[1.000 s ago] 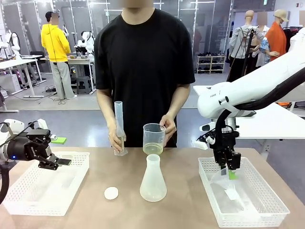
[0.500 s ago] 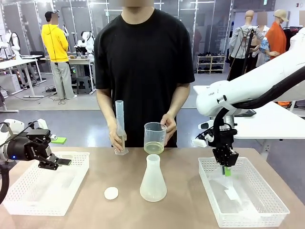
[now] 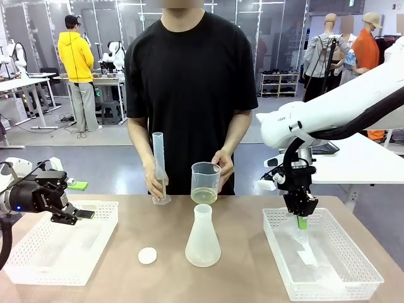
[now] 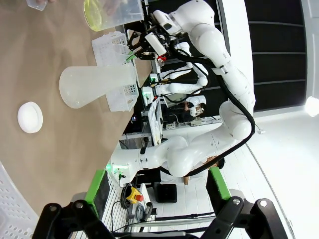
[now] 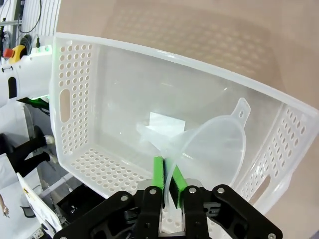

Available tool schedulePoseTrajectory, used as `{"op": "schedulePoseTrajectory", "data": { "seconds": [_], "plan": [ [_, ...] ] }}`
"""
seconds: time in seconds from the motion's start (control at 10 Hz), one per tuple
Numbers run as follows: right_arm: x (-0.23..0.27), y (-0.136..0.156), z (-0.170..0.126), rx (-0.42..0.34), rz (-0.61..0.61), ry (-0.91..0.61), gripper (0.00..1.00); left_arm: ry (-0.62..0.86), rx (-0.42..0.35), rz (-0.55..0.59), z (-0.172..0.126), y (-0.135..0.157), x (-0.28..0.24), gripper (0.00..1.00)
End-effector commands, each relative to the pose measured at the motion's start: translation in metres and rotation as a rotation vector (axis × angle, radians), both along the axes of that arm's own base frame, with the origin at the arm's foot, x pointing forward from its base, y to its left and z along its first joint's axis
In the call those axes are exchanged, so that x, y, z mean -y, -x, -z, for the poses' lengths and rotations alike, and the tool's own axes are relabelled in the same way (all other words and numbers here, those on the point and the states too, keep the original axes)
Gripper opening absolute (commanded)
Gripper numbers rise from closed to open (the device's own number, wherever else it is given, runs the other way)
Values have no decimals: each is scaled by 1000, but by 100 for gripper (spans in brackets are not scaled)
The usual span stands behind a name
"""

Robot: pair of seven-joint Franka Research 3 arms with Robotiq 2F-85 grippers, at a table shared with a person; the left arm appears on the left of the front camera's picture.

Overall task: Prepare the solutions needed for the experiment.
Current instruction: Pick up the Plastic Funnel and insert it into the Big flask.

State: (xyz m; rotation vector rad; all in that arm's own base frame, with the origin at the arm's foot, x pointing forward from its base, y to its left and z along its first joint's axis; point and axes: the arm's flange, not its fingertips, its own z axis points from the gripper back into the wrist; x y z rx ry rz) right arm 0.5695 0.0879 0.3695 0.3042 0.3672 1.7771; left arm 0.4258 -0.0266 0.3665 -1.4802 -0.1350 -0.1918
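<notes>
Right wrist view: right gripper [image 5: 167,173] pinches a clear plastic funnel [image 5: 214,144] over a white perforated basket [image 5: 70,79], left gripper [image 3: 84,214] jaws spread, pale yellow solution [image 3: 202,196] in the person's clear beaker [image 3: 204,173] near the frosted conical flask [image 3: 202,240].

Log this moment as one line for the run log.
right claw: shut on funnel rim | left claw: open | person: holding cylinder and beaker | flask: standing mid-table
</notes>
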Motion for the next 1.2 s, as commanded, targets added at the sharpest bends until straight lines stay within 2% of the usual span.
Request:
{"op": "schedulePoseTrajectory", "data": {
  "seconds": [0.0, 0.1, 0.3, 0.5, 0.8, 0.9, 1.1],
  "plan": [
    [7, 40, -31, 120, 72, -9, 0, -3, -7, -3, -3, -2, 1, 100],
    [6, 54, -51, 181, 110, 1, 0, -3, -7, -3, -3, -2, 1, 100],
    [-4, 80, -94, 352, 144, -32, 0, -3, -7, -3, -3, -2, 1, 100],
    [-20, 115, -136, 606, 189, -38, 0, -3, -7, -3, -3, -2, 1, 100],
    [-32, 167, -174, 896, 217, -34, 0, -3, -7, -3, -3, -2, 1, 100],
    [-34, 184, -181, 965, 242, -53, 0, -3, -7, -3, -3, -2, 1, 100],
    [-37, 198, -180, 1014, 240, -87, 0, -3, -7, -3, -3, -2, 1, 100]
  ]
}}
